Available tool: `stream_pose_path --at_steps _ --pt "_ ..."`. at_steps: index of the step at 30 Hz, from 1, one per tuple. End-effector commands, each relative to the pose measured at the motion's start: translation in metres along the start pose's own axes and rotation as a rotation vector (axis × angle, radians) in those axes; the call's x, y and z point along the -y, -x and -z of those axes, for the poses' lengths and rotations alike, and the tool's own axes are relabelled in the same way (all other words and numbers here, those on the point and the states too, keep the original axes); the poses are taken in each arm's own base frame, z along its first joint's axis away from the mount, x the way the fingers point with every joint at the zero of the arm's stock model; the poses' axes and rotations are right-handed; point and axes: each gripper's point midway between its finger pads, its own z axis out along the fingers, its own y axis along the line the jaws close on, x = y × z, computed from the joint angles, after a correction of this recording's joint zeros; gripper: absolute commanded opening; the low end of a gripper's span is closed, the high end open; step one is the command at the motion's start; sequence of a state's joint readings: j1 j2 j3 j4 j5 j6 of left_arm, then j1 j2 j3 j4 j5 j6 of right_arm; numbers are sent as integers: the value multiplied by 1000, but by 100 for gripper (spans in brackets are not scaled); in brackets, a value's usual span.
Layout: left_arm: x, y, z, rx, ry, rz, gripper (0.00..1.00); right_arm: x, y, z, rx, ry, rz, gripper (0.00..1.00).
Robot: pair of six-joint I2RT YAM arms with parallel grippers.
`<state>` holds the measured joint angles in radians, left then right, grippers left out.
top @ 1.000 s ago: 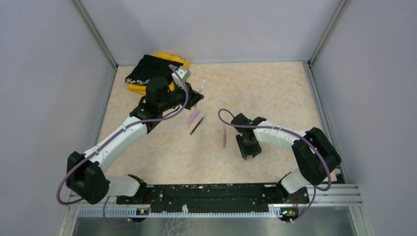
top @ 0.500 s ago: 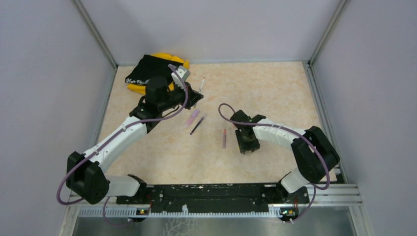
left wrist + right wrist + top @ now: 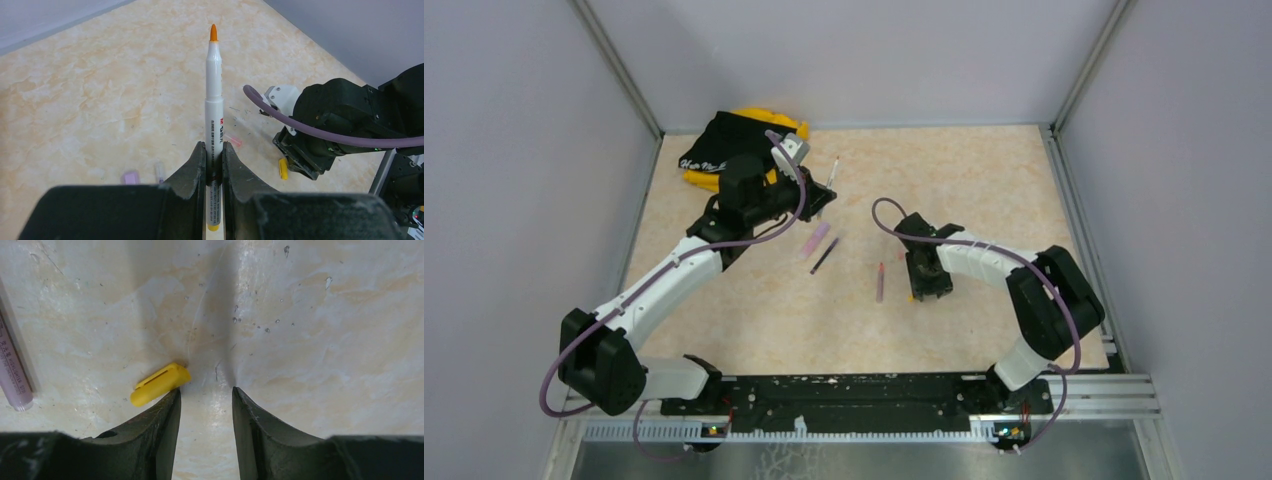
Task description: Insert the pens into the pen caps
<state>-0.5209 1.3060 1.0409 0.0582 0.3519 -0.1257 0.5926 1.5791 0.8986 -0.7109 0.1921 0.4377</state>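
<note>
My left gripper (image 3: 824, 196) (image 3: 214, 148) is shut on the white pen with the orange tip (image 3: 213, 95) (image 3: 832, 172) and holds it above the table, tip pointing away. My right gripper (image 3: 924, 290) (image 3: 206, 393) is open and low over the table. The orange-yellow cap (image 3: 160, 384) (image 3: 283, 168) lies just outside its left finger, touching the tip, not between the jaws. The pinkish-red pen (image 3: 880, 282) (image 3: 12, 375) lies left of it. The black pen (image 3: 825, 255) and the lilac cap (image 3: 815, 238) (image 3: 131, 176) lie mid-table. The pink cap (image 3: 233, 140) lies flat.
A black cloth (image 3: 729, 140) over a yellow object (image 3: 774, 120) sits in the back left corner, beside the left arm. Grey walls close in the table (image 3: 984, 180) on three sides. The rail (image 3: 854, 390) with the arm bases runs along the near edge.
My right gripper has moved a little toward the far side, closer to the pinkish-red pen. My left gripper still holds the white pen, nearly unmoved.
</note>
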Motion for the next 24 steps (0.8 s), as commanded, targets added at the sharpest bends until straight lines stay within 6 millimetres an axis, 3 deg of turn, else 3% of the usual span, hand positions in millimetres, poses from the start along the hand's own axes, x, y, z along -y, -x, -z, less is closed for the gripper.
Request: stream_pose_path --at_steps 1,10,15,20,24 --pt "3 15 6 36 -6 -24 0 -2 31 1 76 -15 -7 42" --pt "2 14 6 32 -5 -23 0 2 53 1 123 -61 4 42" --pt "1 15 7 35 2 -25 0 6 73 25 241 -52 -37 42" --pt "1 14 6 31 -3 -21 0 -25 88 51 351 161 -131 42" --pt "-1 14 6 31 2 -21 0 -40 77 47 306 244 -203 41"
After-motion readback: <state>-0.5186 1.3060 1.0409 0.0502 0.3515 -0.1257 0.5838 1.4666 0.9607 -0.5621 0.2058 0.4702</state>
